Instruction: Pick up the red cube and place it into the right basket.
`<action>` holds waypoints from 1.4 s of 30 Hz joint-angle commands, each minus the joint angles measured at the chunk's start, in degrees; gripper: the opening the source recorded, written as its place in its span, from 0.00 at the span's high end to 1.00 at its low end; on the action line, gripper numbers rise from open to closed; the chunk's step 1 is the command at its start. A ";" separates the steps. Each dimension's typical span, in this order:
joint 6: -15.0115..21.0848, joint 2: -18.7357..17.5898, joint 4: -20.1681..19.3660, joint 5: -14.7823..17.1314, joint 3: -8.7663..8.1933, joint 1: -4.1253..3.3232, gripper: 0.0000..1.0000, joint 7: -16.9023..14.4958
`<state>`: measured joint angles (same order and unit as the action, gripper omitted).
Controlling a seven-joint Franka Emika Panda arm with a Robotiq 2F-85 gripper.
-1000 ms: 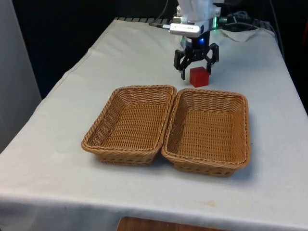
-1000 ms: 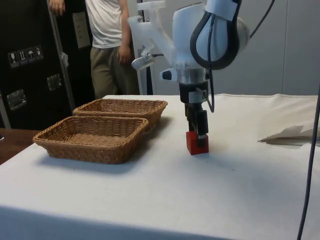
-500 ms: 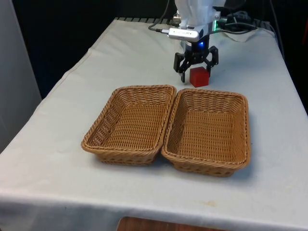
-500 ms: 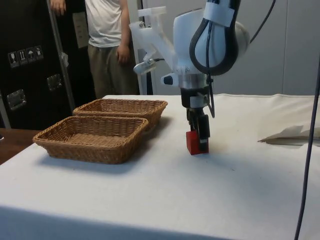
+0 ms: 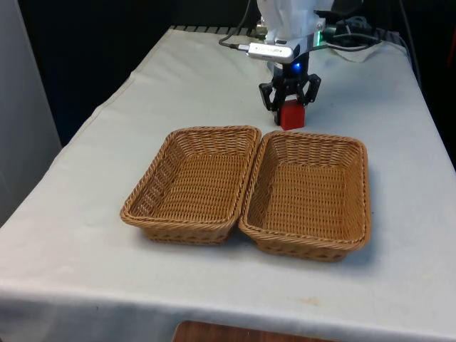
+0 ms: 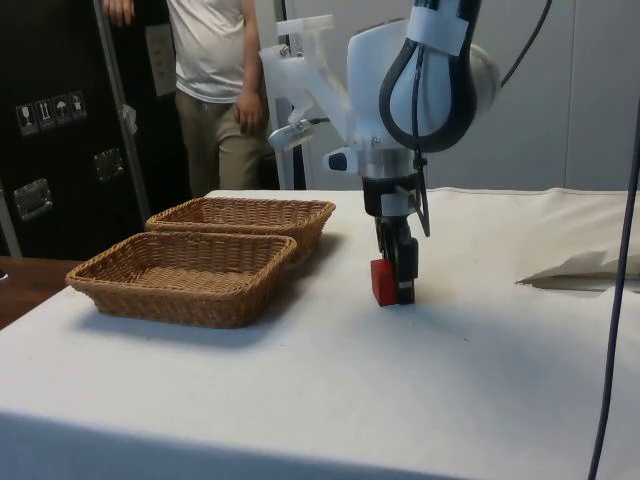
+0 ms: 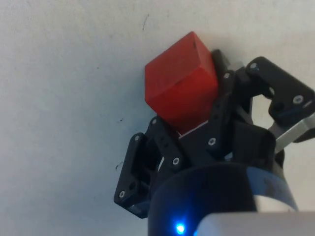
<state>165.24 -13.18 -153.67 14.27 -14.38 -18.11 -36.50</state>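
1. Beyond the far rim of the right basket (image 5: 308,191), the gripper (image 5: 289,108) has its two fingers pressed against opposite sides of the red cube (image 5: 289,115), where a second ago they stood wide apart around it.
2. Since that earlier moment the cube has shifted slightly toward the front view's left and now looks narrower, turned between the fingers.
3. From the side, the gripper (image 6: 396,282) sits low over the cloth with the cube (image 6: 383,282) at its tip; the cube's underside looks close to the tablecloth (image 6: 470,370), but whether it touches or has just lifted clear cannot be told.
4. Up close from the wrist, the cube (image 7: 180,87) is pinched by its lower part between the black fingers (image 7: 220,110), tilted, with most of its body sticking out past them.
5. Both baskets lie as before, side by side with their long rims touching; the left basket (image 5: 191,184) is on the front view's left.
6. Part of the cube is covered by a finger in the side view, and its back face is hidden by the gripper in the front view.
7. Behind the table a person (image 6: 215,90) stands, cut off at the top of the side view.
8. At the far end of the table lies a crumpled white sheet (image 6: 580,270), its shape hard to make out.
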 commanded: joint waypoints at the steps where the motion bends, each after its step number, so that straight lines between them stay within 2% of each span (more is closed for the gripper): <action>1: 0.06 0.69 -0.17 1.49 1.09 0.80 0.99 -1.15; 3: 0.11 0.69 -0.17 1.49 1.09 0.80 0.98 -1.15; 4: 0.00 0.00 0.00 0.00 0.00 0.00 0.98 0.00; 5: 0.11 0.69 -0.17 1.49 1.03 0.80 0.98 -1.15; 7: 0.06 0.69 -0.17 1.43 0.97 0.80 0.98 -1.09; 11: -1.26 2.46 -0.40 -0.46 -0.80 0.00 0.98 -0.17; 12: -0.40 1.20 0.00 0.00 -0.40 0.00 0.98 -0.11; 13: -1.60 2.86 -0.40 -0.69 -1.03 -0.06 0.98 -0.06; 16: -2.69 4.35 -0.63 -1.32 -1.55 -0.23 0.98 0.29; 20: -4.53 7.16 -1.03 -2.23 -1.95 -0.11 0.98 0.74; 21: -4.53 7.28 -0.97 -0.63 -1.32 0.00 0.98 -0.29; 22: -4.76 7.62 -1.15 -2.35 -2.01 -0.11 0.98 0.80; 29: -7.73 11.46 -1.15 -3.84 -3.44 0.29 0.98 0.80; 30: -7.73 11.80 -1.20 -2.12 -3.15 0.00 0.98 -0.29; 31: -8.14 11.97 -1.09 -4.13 -3.67 0.34 0.98 0.80; 36: -10.83 14.50 -0.34 -5.73 -5.27 0.52 0.98 0.69; 37: -10.14 14.61 -0.80 -3.84 -4.98 0.06 0.98 -0.29; 38: -11.46 14.84 0.06 -5.96 -5.61 0.57 0.98 0.46; 42: -14.84 15.93 2.52 -6.93 -7.62 0.46 0.98 -0.40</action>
<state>151.20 2.98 -151.78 8.08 -21.89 -17.99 -36.96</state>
